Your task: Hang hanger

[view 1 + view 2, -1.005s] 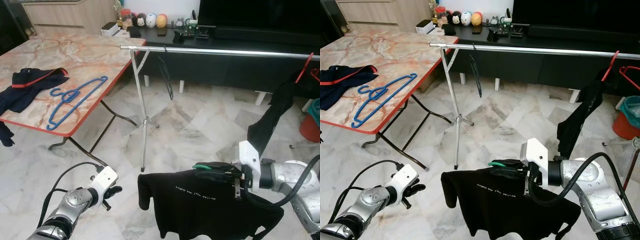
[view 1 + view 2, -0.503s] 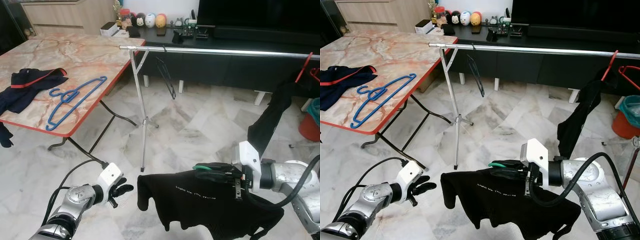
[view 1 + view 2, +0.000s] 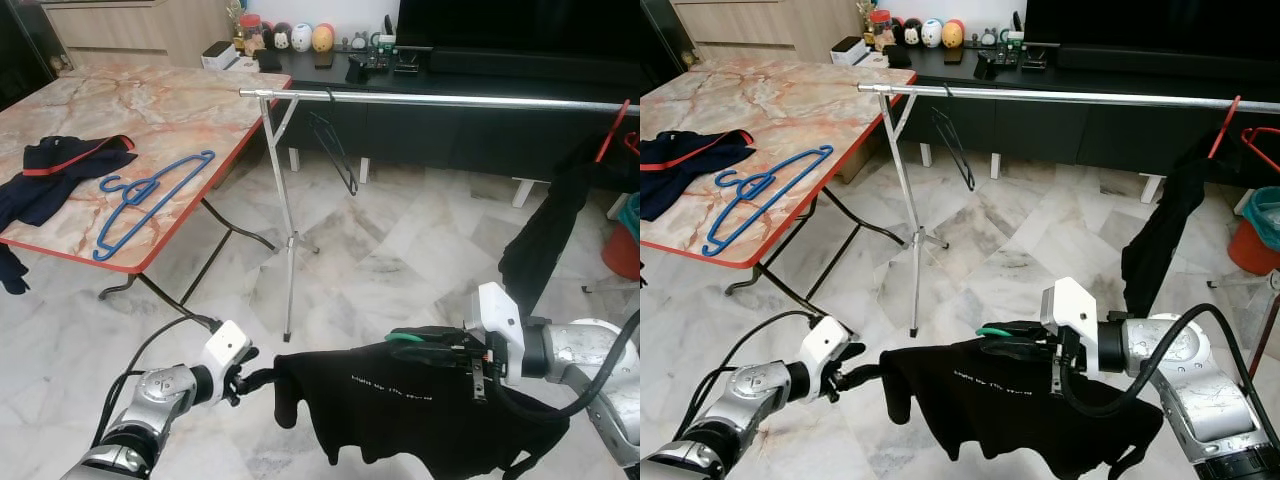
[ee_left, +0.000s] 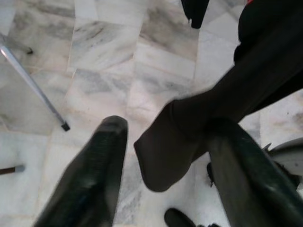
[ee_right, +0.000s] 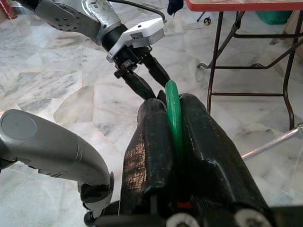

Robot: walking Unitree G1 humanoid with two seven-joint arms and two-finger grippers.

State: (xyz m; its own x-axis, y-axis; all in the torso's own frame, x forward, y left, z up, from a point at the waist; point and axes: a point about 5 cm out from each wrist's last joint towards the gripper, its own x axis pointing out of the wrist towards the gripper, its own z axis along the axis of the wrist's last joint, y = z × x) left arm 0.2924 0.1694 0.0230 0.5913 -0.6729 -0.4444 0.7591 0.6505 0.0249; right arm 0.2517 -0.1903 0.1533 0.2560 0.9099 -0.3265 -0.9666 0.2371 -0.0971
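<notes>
R gripper [image 5: 174,127] clamped on green hanger [image 5: 173,111] hook, black shirt [image 3: 420,405] draped from it, high over marble floor [image 3: 400,260], below rail [image 3: 440,100] of clothes rack. L gripper [image 4: 165,156] at shirt's sleeve [image 4: 170,151], fingers [image 4: 97,165] spread wide, sleeve between them. Blue hanger [image 3: 150,195] near front edge of table [image 3: 180,110].

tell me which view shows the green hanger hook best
The right wrist view: the green plastic hanger hook stands clamped between the right end effector fingers, close up. Both eye views show it as a thin green curve above the black t-shirt.
</notes>
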